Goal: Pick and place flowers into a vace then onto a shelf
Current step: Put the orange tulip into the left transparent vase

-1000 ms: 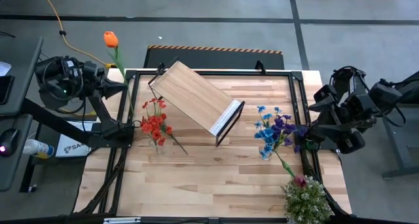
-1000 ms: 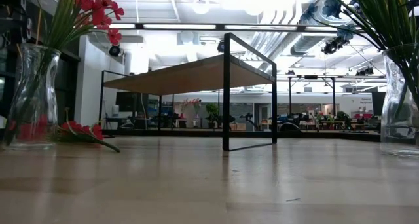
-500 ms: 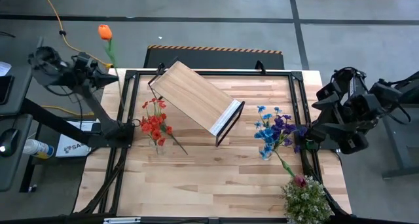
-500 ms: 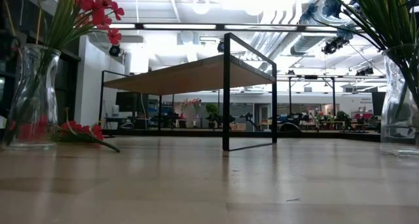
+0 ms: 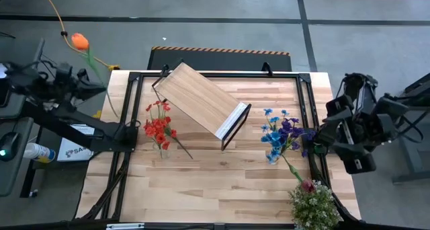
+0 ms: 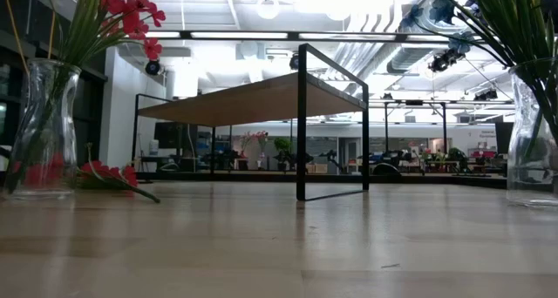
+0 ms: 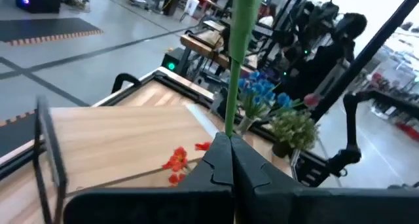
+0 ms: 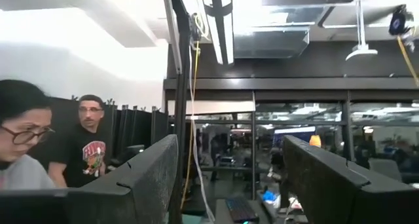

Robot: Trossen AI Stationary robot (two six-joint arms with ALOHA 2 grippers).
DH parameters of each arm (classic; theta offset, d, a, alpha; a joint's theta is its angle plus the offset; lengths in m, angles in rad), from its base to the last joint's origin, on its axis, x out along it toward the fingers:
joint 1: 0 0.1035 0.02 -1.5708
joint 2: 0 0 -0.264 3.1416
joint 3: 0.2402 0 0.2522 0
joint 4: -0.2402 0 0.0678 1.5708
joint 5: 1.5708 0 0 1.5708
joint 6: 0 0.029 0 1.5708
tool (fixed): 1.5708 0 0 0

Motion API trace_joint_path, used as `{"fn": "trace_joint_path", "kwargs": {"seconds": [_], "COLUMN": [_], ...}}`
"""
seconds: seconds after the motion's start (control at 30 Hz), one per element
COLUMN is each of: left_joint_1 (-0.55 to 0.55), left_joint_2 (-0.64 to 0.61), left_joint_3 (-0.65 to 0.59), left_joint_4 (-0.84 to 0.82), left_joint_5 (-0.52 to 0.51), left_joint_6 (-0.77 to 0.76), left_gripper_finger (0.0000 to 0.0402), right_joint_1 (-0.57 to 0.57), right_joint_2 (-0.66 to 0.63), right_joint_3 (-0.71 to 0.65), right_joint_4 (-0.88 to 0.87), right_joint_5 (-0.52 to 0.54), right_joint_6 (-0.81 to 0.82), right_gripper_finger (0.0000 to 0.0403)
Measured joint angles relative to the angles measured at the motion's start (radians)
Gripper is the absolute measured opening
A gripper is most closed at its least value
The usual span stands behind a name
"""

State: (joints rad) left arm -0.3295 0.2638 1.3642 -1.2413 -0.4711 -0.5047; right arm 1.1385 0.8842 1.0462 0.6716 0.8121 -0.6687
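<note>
My left gripper [image 5: 101, 90] hovers beyond the table's left edge, shut on the orange tulip [image 5: 79, 42]. Its bloom points far-left. A glass vase of red sprays [image 5: 160, 130] stands at the left of the table, also in the low view [image 6: 39, 124]. One red spray [image 5: 180, 146] lies on the table beside it. A vase with blue and purple blooms [image 5: 277, 141] stands at the right. A dark pink rose [image 5: 307, 185] leans out of it. The shelf [image 5: 201, 101] stands at the far middle. My right gripper [image 8: 229, 185] is open beyond the right edge, holding nothing. My left gripper pinches the tulip's green stem [image 7: 229, 122], well below the bloom, between its two shut fingers [image 7: 219, 162]. The fingers come about level from the table's left and lie across the stem. The tulip is lifted clear and leans toward the far left.
A bushy green plant with tiny whitish blossoms [image 5: 314, 206] stands at the near right corner. A black frame [image 5: 215, 74] runs around the table's edges. Bare wood lies open at the near middle. People show in the room beyond, in the right wrist view [image 8: 91, 145].
My left gripper has swung away from the table's left edge, toward the left, with the tulip. The bloom has gone left with it and the stem leans more. My right gripper has turned a little at the wrist and stays open.
</note>
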Motion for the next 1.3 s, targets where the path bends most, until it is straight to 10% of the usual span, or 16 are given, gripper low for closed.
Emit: {"fn": "trace_joint_path", "kwargs": {"seconds": [0.63,1.3], "left_joint_1": [0.253,0.336], "left_joint_2": [-0.122,-0.203], "left_joint_3": [-0.369,-0.638], "left_joint_4": [0.446,0.668], "left_joint_5": [0.411,0.604], "left_joint_6": [0.104,0.122], "left_gripper_finger": [0.0020,0.0020], "right_joint_1": [0.000,0.000], "right_joint_2": [0.027,0.027], "right_joint_3": [0.000,0.000], "right_joint_4": [0.050,0.052], "right_joint_5": [0.008,0.008], "right_joint_6": [-0.037,-0.037], "right_gripper_finger": [0.0265,0.0265]}}
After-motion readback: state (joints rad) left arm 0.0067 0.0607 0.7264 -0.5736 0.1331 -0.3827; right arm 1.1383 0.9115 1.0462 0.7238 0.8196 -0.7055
